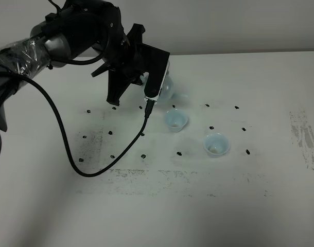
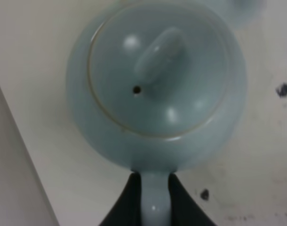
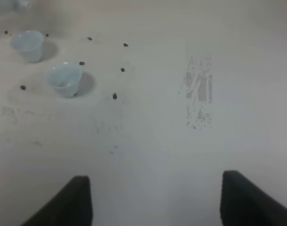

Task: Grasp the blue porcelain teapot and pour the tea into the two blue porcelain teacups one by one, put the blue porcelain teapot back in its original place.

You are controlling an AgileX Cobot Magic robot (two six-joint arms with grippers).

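**Teapot pinched by its handle, spout turned to the right**

The left tool (image 2: pixel 154 181) is pressed onto the loop handle (image 2: pixel 155 205) of the blue porcelain teapot (image 2: pixel 155 84), one black finger on each side. The round body hangs out ahead of the tool and the lid (image 2: pixel 157 70) faces up at the wrist camera. Gripping the handle leaves the spout (image 1: pixel 184 95) free, and a roll of the wrist should be enough to tip the pot.

In the high view the pot is at about 12 o'clock of the nearer teacup (image 1: pixel 175 120), with its spout pointing toward 3 o'clock. The second teacup (image 1: pixel 216 144) stands at 4 o'clock of the first, apart from it. The pot's base is clear of the counter (image 1: pixel 146 211).

The right tool (image 3: pixel 155 179) is spread wide and empty. It hovers over bare counter well apart from both cups, probably to keep out of the pour.
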